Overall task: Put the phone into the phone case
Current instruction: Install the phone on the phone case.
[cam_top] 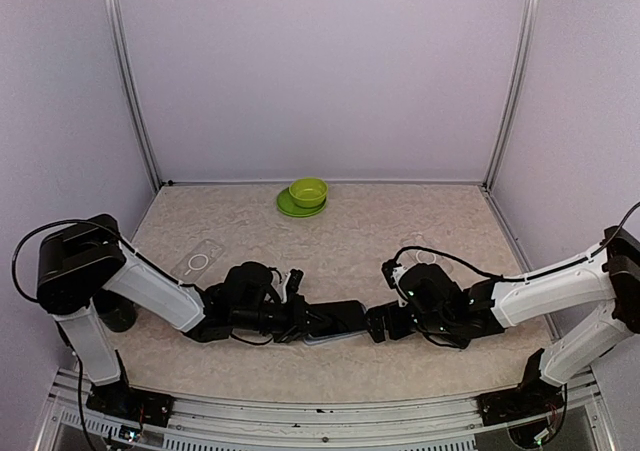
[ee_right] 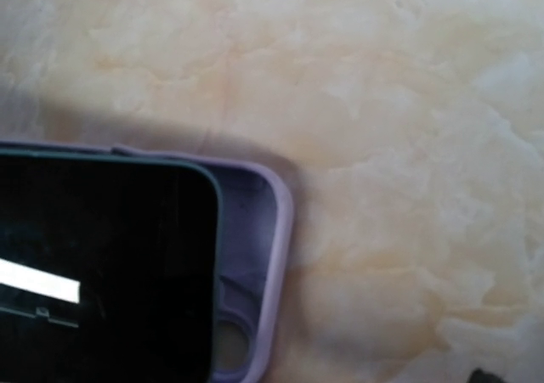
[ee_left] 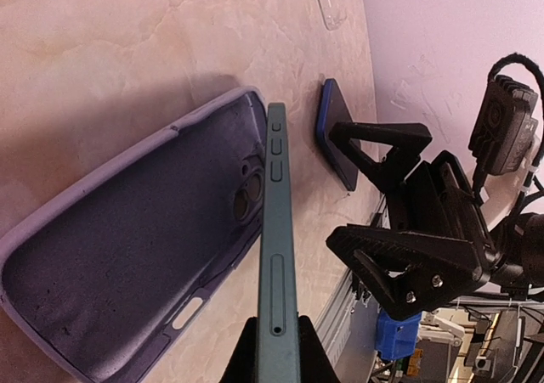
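Note:
The dark green phone (ee_left: 276, 256) shows edge-on in the left wrist view, and my left gripper (ee_left: 276, 355) is shut on its near end. It stands tilted over the right-hand rim of the lavender phone case (ee_left: 127, 256), which lies open side up on the table. From above, the phone (cam_top: 340, 316) and the case (cam_top: 335, 337) sit between both arms. The right wrist view has the phone's black screen (ee_right: 102, 264) over the case (ee_right: 279, 247), with the camera hole uncovered. My right gripper (ee_left: 333, 186) hangs open just past the phone's far end (cam_top: 378, 323), holding nothing.
A green bowl (cam_top: 308, 190) sits on a green plate (cam_top: 292, 208) at the back. Clear cases lie at the left (cam_top: 197, 261) and behind the right arm (cam_top: 425, 259). A dark blue flat object (ee_left: 333, 124) rests by the right gripper's fingers.

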Tool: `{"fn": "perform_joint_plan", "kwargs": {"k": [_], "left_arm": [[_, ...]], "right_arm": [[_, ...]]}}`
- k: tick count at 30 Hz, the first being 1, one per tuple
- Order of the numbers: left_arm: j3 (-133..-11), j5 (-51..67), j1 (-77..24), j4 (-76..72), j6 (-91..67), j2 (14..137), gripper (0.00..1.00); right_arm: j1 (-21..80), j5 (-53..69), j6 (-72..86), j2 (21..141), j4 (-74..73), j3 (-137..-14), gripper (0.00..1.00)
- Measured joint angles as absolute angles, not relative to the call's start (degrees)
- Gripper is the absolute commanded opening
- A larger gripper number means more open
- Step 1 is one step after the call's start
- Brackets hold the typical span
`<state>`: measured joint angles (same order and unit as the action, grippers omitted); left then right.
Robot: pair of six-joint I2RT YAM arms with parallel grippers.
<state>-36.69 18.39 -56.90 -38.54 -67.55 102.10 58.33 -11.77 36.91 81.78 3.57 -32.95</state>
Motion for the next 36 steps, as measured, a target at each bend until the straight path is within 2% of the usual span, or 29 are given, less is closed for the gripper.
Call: {"fn": "perform_joint_plan", "kwargs": {"k": [36], "left_arm": [[-36.42, 21.08, -55.75, -44.42, -77.43, 106.59, 0.0]], "right_arm": [[58.04, -9.61, 38.24, 85.62, 4.29, -36.18, 1.0]]}}
